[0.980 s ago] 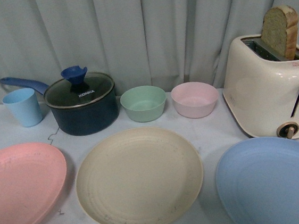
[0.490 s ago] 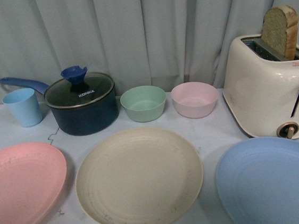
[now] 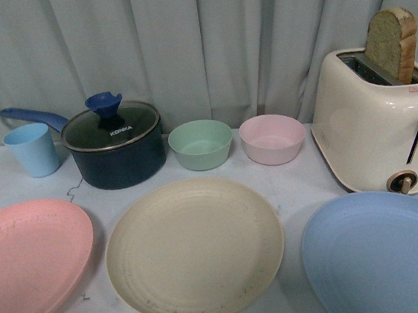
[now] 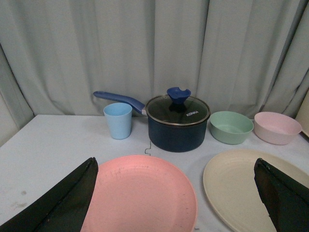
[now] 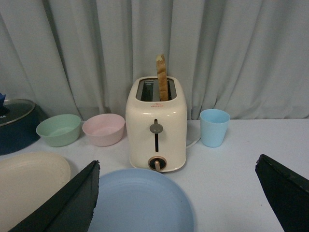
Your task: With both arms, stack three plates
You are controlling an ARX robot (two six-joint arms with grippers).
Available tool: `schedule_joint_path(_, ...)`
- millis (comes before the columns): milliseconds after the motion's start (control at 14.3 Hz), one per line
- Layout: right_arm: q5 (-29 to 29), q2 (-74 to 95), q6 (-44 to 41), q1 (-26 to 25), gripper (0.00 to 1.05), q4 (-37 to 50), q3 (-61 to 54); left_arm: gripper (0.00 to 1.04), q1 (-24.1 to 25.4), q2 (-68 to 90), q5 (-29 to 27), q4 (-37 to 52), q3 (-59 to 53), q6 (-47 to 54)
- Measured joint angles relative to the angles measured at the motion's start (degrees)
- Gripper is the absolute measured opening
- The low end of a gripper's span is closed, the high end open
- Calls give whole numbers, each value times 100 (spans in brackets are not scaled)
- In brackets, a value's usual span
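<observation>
Worktop carries three unstacked plates: the cream plate lies central, the light blue plate just right of it, the pink plate just left, none touching. Behind-right of the cream plate stands a toaster holding a bread slice, behind-left a saucepan, directly behind a green bowl and pink bowl, farthest behind-left a blue cup. The left hand is spread wide, the pink plate lying in its gap; the right hand, equally spread, frames the light blue plate.

The table is viewed from the robot's body, angled slightly down toward the curtain. Low, near wrist views are aimed the same way: the left over the pink plate, the right over the blue plate. The cream plate is shared by all three.
</observation>
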Motion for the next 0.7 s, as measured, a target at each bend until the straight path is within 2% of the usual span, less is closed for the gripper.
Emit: schedule_joint_path(700, 0, 0, 0, 0, 98, 0, 0, 98, 0, 0, 0, 0, 0, 0)
